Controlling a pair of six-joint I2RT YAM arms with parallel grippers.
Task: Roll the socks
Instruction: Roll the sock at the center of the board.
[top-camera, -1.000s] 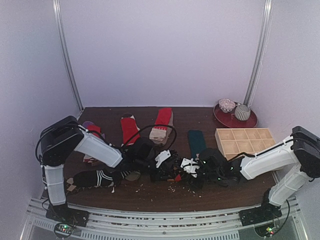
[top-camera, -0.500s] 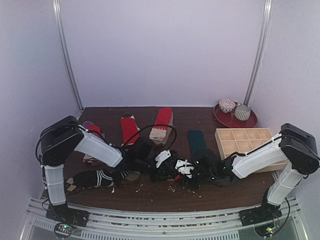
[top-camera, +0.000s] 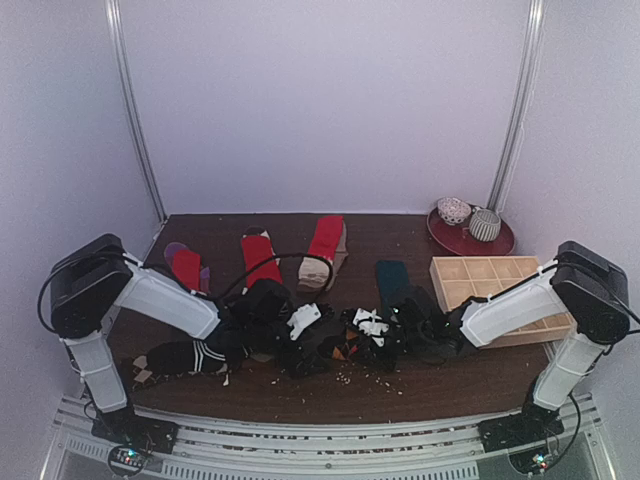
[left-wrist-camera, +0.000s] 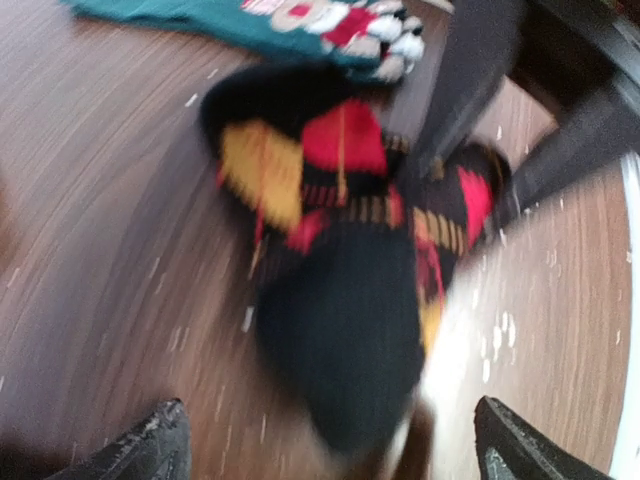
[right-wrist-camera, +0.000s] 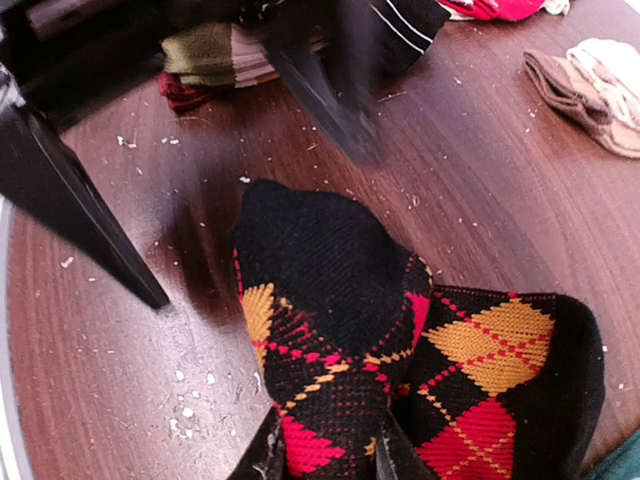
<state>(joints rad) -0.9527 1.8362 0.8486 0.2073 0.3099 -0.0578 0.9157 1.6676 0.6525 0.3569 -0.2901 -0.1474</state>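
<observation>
A black argyle sock (right-wrist-camera: 340, 300) with red and orange diamonds lies bunched at the table's front middle (top-camera: 345, 345). My right gripper (right-wrist-camera: 325, 455) is shut on its near end, one finger on each side of the fabric, and it shows in the top view (top-camera: 372, 325) too. My left gripper (left-wrist-camera: 335, 440) stands wide open just left of the sock, its fingertips (left-wrist-camera: 150, 445) apart from the cloth; this view is blurred. The top view has that gripper (top-camera: 300, 325) left of the sock. A teal sock (left-wrist-camera: 300, 20) with a monkey figure lies beyond it.
Other socks lie around: a black-and-white striped one (top-camera: 190, 355) at front left, a red-and-purple one (top-camera: 186, 268), a red one (top-camera: 258, 258) and a red-and-beige one (top-camera: 322, 250) at the back. A wooden compartment tray (top-camera: 490, 280) and a red plate (top-camera: 470, 240) with a patterned bowl and a striped pot stand at right.
My left gripper has opened, let go of the argyle sock and drawn back to the left. My right gripper has moved left and closed on the sock.
</observation>
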